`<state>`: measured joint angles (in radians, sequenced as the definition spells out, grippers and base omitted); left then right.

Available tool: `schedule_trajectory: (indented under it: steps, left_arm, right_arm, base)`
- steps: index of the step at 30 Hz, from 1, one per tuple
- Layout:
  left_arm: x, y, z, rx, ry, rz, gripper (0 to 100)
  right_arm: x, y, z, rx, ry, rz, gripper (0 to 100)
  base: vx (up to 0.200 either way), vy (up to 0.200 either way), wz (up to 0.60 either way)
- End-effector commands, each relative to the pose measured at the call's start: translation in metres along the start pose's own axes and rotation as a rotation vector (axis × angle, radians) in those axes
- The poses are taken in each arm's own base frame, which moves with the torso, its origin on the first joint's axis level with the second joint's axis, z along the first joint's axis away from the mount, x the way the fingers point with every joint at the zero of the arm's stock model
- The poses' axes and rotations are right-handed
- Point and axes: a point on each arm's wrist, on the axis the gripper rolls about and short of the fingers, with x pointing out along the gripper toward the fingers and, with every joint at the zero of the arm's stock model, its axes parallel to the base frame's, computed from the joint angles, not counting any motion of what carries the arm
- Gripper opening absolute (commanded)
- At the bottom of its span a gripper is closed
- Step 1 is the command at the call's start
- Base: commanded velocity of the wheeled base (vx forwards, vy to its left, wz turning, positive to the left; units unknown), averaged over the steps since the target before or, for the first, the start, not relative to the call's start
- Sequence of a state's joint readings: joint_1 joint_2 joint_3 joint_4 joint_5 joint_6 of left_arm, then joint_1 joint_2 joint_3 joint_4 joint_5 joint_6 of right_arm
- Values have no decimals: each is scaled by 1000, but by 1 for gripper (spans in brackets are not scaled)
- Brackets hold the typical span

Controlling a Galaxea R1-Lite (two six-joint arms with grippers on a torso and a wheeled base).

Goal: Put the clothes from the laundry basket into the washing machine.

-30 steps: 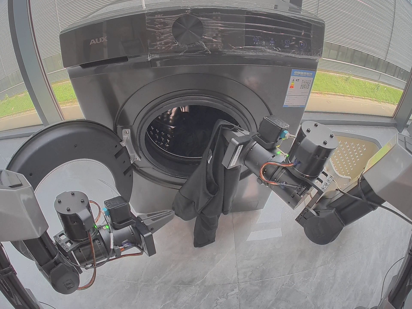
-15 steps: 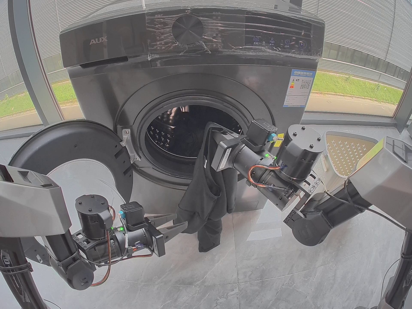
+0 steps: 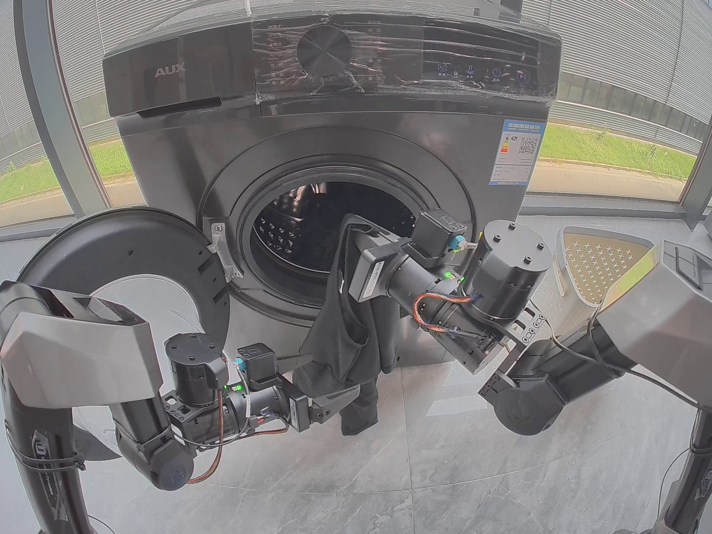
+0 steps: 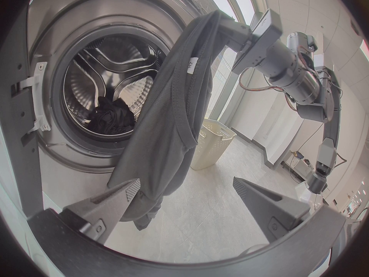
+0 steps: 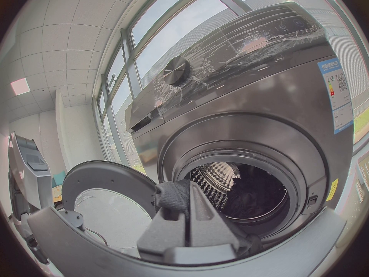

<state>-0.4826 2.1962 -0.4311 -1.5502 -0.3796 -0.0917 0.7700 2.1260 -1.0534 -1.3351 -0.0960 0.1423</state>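
I am holding the dark garment (image 3: 348, 320) pinched tight in my right hand (image 3: 354, 225), just before the washing machine (image 3: 185, 150) opening, one black piece (image 4: 111, 116) already lying inside beyond the hand, while my left hand (image 3: 347, 400) is gaping open at the garment's hanging end.

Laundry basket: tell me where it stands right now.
In the head view the laundry basket stands on the floor at the robot's right, just beside the washing machine's right-hand side.

Right pincer (image 5: 188, 197) raised, clamped shut; left pincer (image 4: 185, 184) held low, fingers spread apart.
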Motion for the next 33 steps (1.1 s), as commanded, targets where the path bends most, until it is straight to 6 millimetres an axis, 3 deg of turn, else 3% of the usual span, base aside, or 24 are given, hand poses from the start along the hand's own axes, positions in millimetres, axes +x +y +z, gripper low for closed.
schedule_trajectory:
  steps: [1, 7, 13, 14, 23, 32, 33]
  left_arm:
    - [11, 4, -5, -8, 0, -3, 100]
    - [34, 16, -9, 20, -30, 14, 100]
    - [42, 21, -10, 30, -47, 33, 100]
    - [44, 23, -11, 31, -46, 45, 0]
    - [57, 29, -8, 42, -88, 89, 0]
    - [47, 24, 2, 54, -101, 90, 0]
    - [38, 19, 10, 57, -106, 88, 0]
  right_arm:
    - [0, 2, -1, 2, -1, 4, 0]
    - [-1, 4, 0, 5, -6, 6, 0]
    - [-4, 7, -2, 8, -8, 15, 0]
    - [-4, 7, -2, 8, -8, 15, 0]
    - [-6, 8, -2, 12, -18, 20, 0]
    - [-7, -1, -3, 5, -14, -5, 0]
    - [-8, -9, -4, -1, -7, -24, 0]
  base:
    - [0, 0, 0]
    - [0, 0, 0]
    - [0, 0, 0]
    - [0, 0, 0]
    - [0, 0, 0]
    - [0, 0, 0]
    - [0, 0, 0]
